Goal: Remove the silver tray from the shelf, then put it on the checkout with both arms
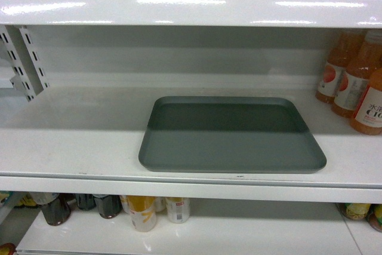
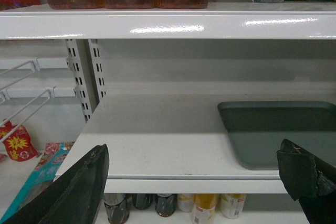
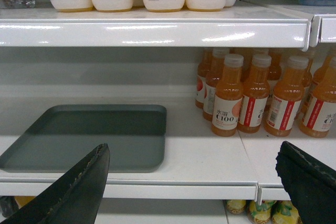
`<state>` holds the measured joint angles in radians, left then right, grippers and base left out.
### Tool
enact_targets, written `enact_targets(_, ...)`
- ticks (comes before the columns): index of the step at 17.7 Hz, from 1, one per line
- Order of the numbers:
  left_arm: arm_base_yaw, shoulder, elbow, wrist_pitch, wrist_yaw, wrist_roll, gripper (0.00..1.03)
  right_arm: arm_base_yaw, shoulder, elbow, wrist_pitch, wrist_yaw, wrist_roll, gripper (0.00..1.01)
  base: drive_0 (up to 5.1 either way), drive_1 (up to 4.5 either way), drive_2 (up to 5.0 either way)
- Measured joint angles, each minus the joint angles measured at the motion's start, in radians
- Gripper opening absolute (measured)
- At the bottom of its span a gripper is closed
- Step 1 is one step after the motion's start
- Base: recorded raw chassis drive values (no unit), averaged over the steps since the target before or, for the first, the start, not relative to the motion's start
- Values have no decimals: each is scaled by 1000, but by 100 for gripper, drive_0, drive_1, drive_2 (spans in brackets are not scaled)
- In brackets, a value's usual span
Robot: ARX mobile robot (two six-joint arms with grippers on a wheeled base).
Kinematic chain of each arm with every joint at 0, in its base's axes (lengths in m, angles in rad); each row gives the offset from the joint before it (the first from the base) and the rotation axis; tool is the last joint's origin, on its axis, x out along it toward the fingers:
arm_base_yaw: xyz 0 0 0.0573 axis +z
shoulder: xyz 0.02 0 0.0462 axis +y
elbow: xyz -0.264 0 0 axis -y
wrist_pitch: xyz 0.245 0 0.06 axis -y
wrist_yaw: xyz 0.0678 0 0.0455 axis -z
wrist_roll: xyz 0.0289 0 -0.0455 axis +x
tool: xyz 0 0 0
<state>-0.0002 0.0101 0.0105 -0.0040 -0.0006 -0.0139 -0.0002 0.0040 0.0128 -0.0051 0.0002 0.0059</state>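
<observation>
The tray (image 1: 231, 134) lies flat on the white shelf (image 1: 71, 147), near its front edge, grey-green and with nothing on it. In the left wrist view the tray (image 2: 278, 132) is at the right, and my left gripper (image 2: 191, 174) hangs open in front of the shelf edge, left of the tray. In the right wrist view the tray (image 3: 89, 136) is at the left, and my right gripper (image 3: 194, 174) is open before the shelf edge, to the tray's right. Neither gripper shows in the head view. The checkout is out of view.
Orange juice bottles (image 1: 358, 82) stand at the shelf's right end (image 3: 257, 98). An upper shelf board (image 1: 191, 7) overhangs the tray and carries bottles and jugs. Slotted uprights (image 2: 84, 77) rise at the left. Cans and bottles (image 1: 143, 210) stand on part of the shelf below.
</observation>
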Motion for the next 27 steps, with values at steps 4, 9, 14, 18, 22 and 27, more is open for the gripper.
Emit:
enact_targets(4,0,0,0,0,0,0,98,0,0,0,0,0,0,98,0,0,0)
enact_targets(9,0,0,0,0,0,0,98,0,0,0,0,0,0,98,0,0,0)
enact_targets(14,0,0,0,0,0,0,98,0,0,0,0,0,0,98,0,0,0)
enact_targets(18,0,0,0,0,0,0,98,0,0,0,0,0,0,98,0,0,0)
enact_targets(22,0,0,0,0,0,0,98,0,0,0,0,0,0,98,0,0,0)
enact_targets(27,-33,35,39,-131,-91,-26,98,-6,9,9,-40,-22,-6,98,0,0,0)
